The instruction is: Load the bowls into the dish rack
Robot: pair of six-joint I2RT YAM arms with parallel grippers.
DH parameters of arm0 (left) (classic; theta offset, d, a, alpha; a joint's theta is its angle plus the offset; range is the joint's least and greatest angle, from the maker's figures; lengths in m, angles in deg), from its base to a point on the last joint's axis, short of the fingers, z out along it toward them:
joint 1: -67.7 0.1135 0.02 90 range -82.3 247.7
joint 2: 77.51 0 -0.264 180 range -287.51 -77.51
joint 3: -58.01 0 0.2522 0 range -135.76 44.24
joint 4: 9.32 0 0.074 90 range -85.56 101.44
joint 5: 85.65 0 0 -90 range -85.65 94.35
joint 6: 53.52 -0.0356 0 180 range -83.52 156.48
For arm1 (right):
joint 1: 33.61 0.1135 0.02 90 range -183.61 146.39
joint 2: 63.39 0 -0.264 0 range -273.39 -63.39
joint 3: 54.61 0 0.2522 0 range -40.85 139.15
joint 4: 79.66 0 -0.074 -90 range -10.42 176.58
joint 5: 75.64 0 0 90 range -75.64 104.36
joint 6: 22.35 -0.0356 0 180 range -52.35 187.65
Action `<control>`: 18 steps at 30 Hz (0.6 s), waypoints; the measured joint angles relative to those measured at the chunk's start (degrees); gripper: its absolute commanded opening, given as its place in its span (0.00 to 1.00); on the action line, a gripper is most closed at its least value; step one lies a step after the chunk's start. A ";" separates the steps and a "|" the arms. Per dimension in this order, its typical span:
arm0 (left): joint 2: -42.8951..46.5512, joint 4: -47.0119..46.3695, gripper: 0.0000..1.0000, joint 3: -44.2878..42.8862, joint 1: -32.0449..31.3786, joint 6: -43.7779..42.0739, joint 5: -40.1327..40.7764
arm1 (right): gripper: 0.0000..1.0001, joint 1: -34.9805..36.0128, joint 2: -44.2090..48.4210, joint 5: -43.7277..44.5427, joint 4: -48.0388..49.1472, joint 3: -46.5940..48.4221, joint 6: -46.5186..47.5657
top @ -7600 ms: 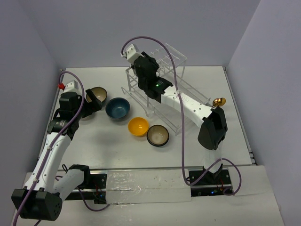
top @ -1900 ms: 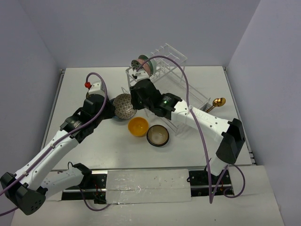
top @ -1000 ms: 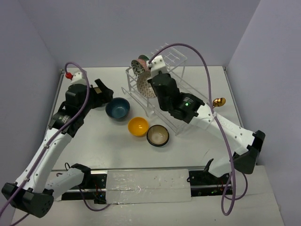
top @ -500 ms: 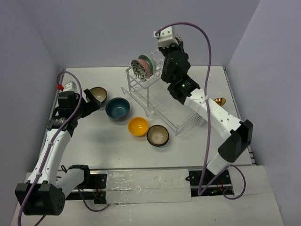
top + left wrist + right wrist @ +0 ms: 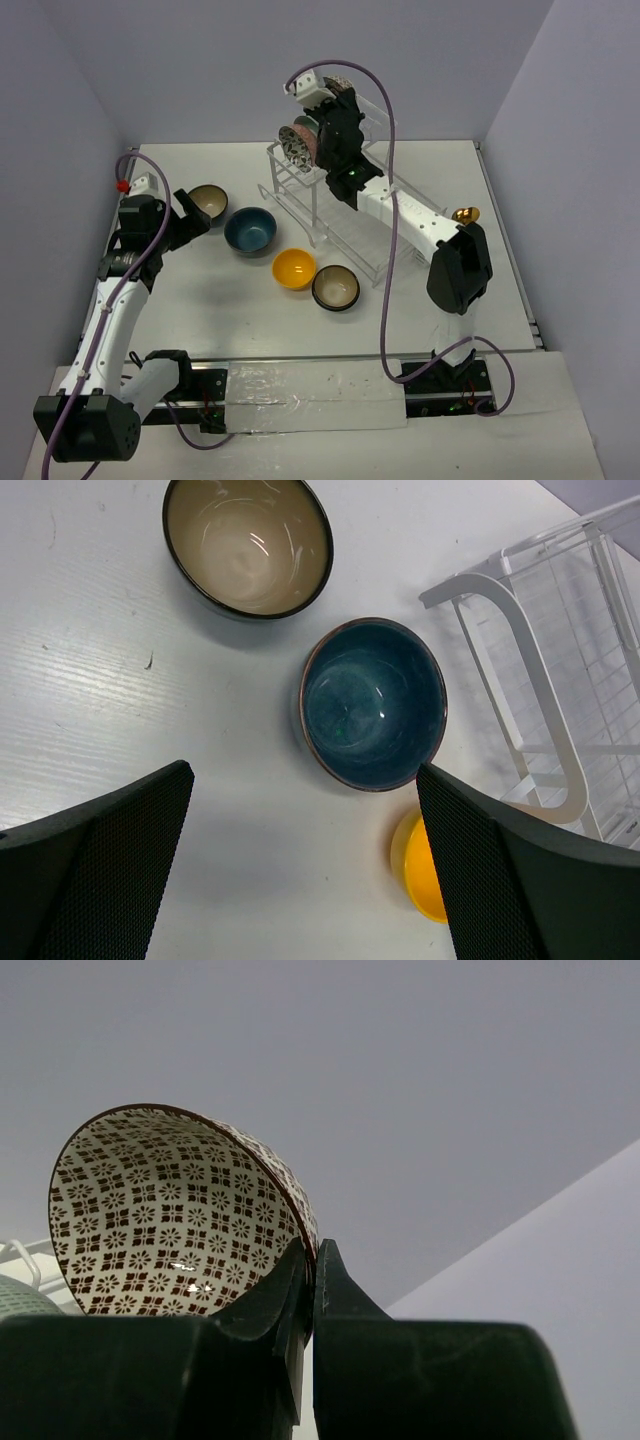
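Note:
My right gripper (image 5: 333, 100) is raised above the far left end of the dish rack (image 5: 352, 215). It is shut on the rim of a cream bowl with a brown flower pattern (image 5: 165, 1210), pinched between its fingers (image 5: 312, 1260). Two bowls (image 5: 300, 142) stand on edge in the rack's upper shelf just below. On the table lie a brown bowl with cream inside (image 5: 247, 542), a dark blue bowl (image 5: 373, 702), a yellow bowl (image 5: 294, 268) and another brown bowl (image 5: 336, 288). My left gripper (image 5: 305, 880) hangs open, holding nothing, near the dark blue bowl.
A gold spoon (image 5: 464, 215) lies at the rack's right end. The rack's white frame (image 5: 545, 720) stands just right of the dark blue bowl. Grey walls close in the table at the back and both sides.
The right arm has swung left with the patterned bowl, from over the rack's middle to above the standing bowls. The left arm has hardly moved.

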 measured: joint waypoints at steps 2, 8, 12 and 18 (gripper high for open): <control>0.00 -0.02 0.99 0.22 0.00 0.00 0.00 | 0.00 -0.11 -0.57 -0.17 0.76 0.39 0.61; 0.02 -0.04 0.99 0.50 0.00 -0.02 -0.42 | 0.00 -0.63 -2.91 -0.31 1.73 0.11 1.60; 0.02 -0.09 0.99 0.50 0.00 -0.02 -0.46 | 0.00 -0.76 -3.06 -0.28 1.46 -1.42 1.62; 0.17 -0.11 0.99 0.52 0.00 -0.02 -0.50 | 0.00 -0.74 -3.06 -0.33 1.79 -3.39 1.40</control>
